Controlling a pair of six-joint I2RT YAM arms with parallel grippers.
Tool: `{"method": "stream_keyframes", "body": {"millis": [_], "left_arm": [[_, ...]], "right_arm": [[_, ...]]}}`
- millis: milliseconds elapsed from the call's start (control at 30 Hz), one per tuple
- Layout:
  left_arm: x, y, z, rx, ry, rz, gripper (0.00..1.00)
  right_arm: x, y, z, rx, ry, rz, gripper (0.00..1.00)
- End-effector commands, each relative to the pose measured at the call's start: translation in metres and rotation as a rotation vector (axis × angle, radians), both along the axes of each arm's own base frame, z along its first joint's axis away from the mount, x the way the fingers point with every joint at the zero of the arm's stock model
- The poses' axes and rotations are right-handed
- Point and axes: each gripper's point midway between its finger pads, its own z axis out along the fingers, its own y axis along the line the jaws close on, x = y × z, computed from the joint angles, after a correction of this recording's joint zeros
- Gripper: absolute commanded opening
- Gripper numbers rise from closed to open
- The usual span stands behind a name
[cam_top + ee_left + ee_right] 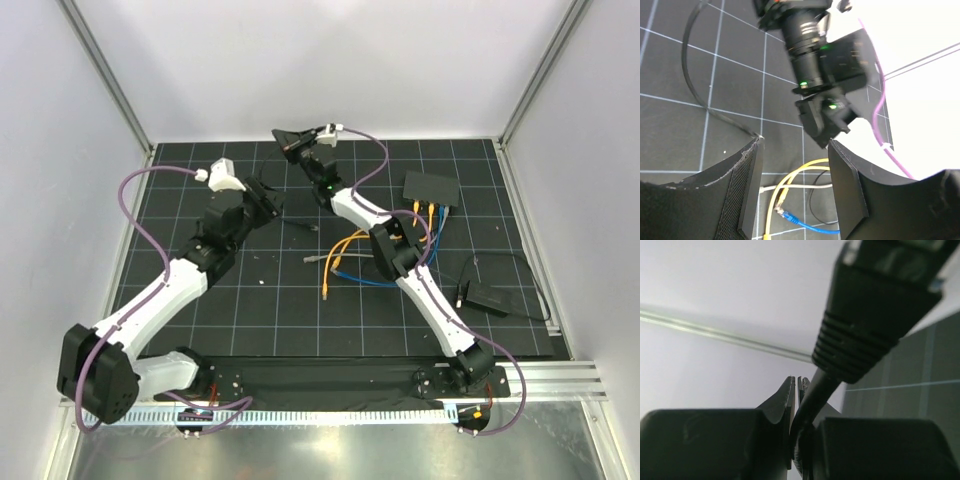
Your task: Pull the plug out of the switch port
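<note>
The switch (431, 187) is a flat black box at the back right of the mat, with yellow plugs (424, 210) in the sockets on its near edge. My right gripper (284, 143) is raised at the back centre, far left of the switch. In the right wrist view it (796, 384) is shut on a black cable (812, 400). That cable's black plug (880, 305) hangs free, close to the camera. My left gripper (272, 200) is open and empty in the left wrist view (796, 145), just below the right arm's wrist (815, 65).
Loose yellow (345, 245), blue (372, 282) and grey (315, 258) cables lie mid-mat and show between the left fingers (790, 217). A black power brick (490, 297) with its cord lies at the right. A thin black cable (692, 75) crosses the mat. Frame posts stand at the back corners.
</note>
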Motion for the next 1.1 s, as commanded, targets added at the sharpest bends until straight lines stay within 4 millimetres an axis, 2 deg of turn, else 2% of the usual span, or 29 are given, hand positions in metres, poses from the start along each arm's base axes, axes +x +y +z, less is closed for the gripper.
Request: {"method": "stream_keyframes", "body": {"millis": [0,133,267,300,333,400,433,467,500,533,600,667,700,767,833,867,900,933,967,1000,1033,1067], "left_arm": [[-0.007,0.017,0.001,0.058,-0.008,0.042,0.58],[-0.013,0.019,-0.001,0.049,-0.004,0.04,0.57],[-0.012,0.014,-0.006,0.045,0.01,0.022,0.58],[-0.01,0.013,-0.008,0.045,0.017,0.019,0.58],[-0.009,0.009,-0.009,0.042,0.021,0.008,0.58],[-0.006,0.004,-0.015,0.043,0.04,-0.006,0.58],[-0.004,0.001,-0.013,0.037,0.038,-0.016,0.58],[-0.004,-0.002,-0.013,0.03,0.041,-0.031,0.58],[-0.002,-0.004,-0.015,0.028,0.046,-0.035,0.58],[0.0,-0.006,-0.02,0.032,0.059,-0.039,0.59],[0.003,-0.01,-0.022,0.029,0.063,-0.047,0.59],[0.005,-0.012,-0.023,0.031,0.065,-0.051,0.59],[0.005,-0.012,-0.022,0.032,0.063,-0.051,0.59],[0.008,-0.013,-0.021,0.032,0.059,-0.053,0.59],[0.01,-0.016,-0.017,0.033,0.046,-0.068,0.59],[0.013,-0.021,-0.021,0.043,0.05,-0.087,0.58],[0.015,-0.032,-0.011,0.031,0.028,-0.139,0.56],[0.018,-0.039,-0.006,0.035,0.004,-0.171,0.56],[0.025,-0.049,-0.016,0.039,0.023,-0.211,0.56],[0.027,-0.068,0.001,0.011,-0.01,-0.299,0.55],[0.031,-0.078,0.001,0.009,-0.006,-0.336,0.54],[0.039,-0.087,-0.013,0.012,0.025,-0.362,0.53]], "right_arm": [[0.027,-0.023,-0.015,-0.108,0.03,-0.167,0.04],[0.028,-0.022,-0.053,-0.224,0.092,-0.211,0.05],[0.03,-0.025,-0.066,-0.327,0.106,-0.225,0.15],[0.031,-0.027,-0.064,-0.353,0.105,-0.226,0.26],[0.029,-0.027,-0.07,-0.392,0.122,-0.219,0.34],[0.027,-0.029,-0.06,-0.454,0.107,-0.214,0.54],[0.024,-0.029,-0.063,-0.495,0.122,-0.2,0.59],[0.022,-0.031,-0.048,-0.539,0.096,-0.199,0.63],[0.02,-0.033,-0.048,-0.573,0.101,-0.196,0.72],[0.018,-0.037,-0.049,-0.615,0.116,-0.193,0.75],[0.015,-0.049,-0.035,-0.679,0.113,-0.21,0.82],[0.014,-0.064,-0.037,-0.73,0.154,-0.204,0.84],[0.011,-0.07,-0.023,-0.755,0.141,-0.205,0.87],[0.009,-0.082,-0.026,-0.796,0.162,-0.201,0.89],[0.003,-0.091,-0.002,-0.816,0.147,-0.188,0.89],[-0.001,-0.098,-0.002,-0.837,0.161,-0.177,0.89],[-0.004,-0.108,0.0,-0.861,0.167,-0.154,0.89],[-0.012,-0.118,0.035,-0.85,0.133,-0.158,0.89],[-0.02,-0.127,0.02,-0.884,0.167,-0.132,0.89],[-0.022,-0.144,0.023,-0.895,0.169,-0.112,0.89],[-0.032,-0.156,0.055,-0.892,0.122,-0.108,0.88],[-0.038,-0.169,0.038,-0.918,0.16,-0.083,0.85]]}}
